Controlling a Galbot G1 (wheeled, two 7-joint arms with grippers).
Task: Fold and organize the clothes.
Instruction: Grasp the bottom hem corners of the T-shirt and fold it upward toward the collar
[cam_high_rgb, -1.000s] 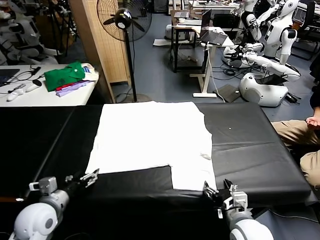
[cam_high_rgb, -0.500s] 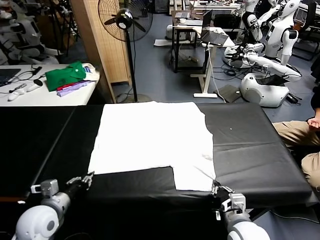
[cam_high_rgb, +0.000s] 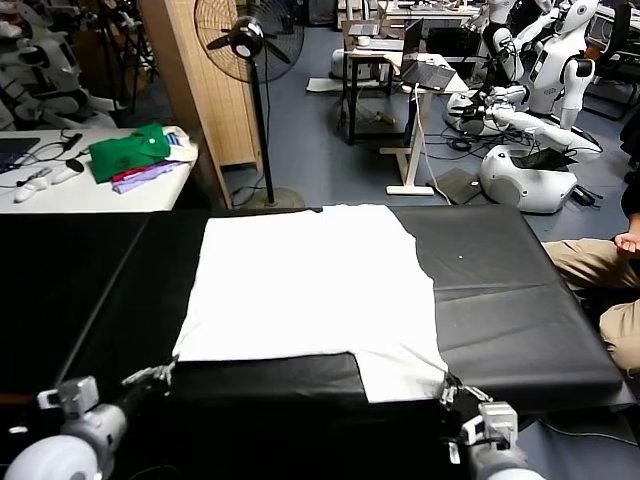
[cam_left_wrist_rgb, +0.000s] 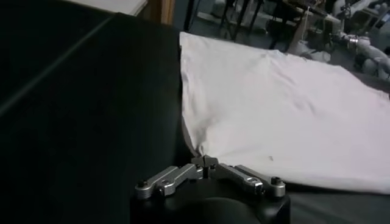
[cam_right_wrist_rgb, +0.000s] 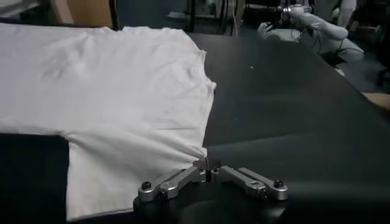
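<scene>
the white t-shirt (cam_high_rgb: 310, 285) lies flat mid-bench, reaching the far edge. the left gripper (cam_left_wrist_rgb: 204, 167) and the right gripper (cam_right_wrist_rgb: 207, 165) each pinch a near corner of it.

Matt white cotton T-shirt (cam_high_rgb: 310, 285) lies on smooth, faintly sheened black table cover (cam_high_rgb: 510, 290).

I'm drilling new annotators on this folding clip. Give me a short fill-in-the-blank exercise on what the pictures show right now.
1. The white T-shirt lies flat on a ______ table cover.
2. The left gripper has its jaws ______ on the T-shirt's near left corner.
3. The right gripper pinches the T-shirt's near ______ corner.
4. On the side table beyond lies a folded ______ garment.

Missing words: black; shut; right; green
</scene>
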